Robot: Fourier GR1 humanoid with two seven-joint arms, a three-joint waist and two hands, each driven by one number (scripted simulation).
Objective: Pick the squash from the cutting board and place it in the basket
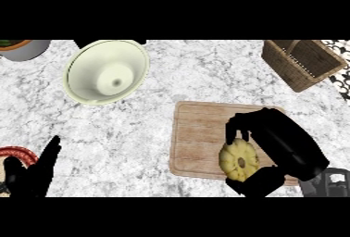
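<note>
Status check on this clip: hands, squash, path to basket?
Right hand curled round squash, still on cutting board. Left hand open, resting lower left. Basket upper right, path unobstructed.

You get even, bright light across the white-and-grey marbled counter [191, 78], with no glare on it. The glossy cream round bowl [107, 71] near the far left edge shades gently inside. The pale wooden cutting board [202, 134] casts only a thin, soft shadow. Both black hands read as flat silhouettes with little surface detail.
</note>
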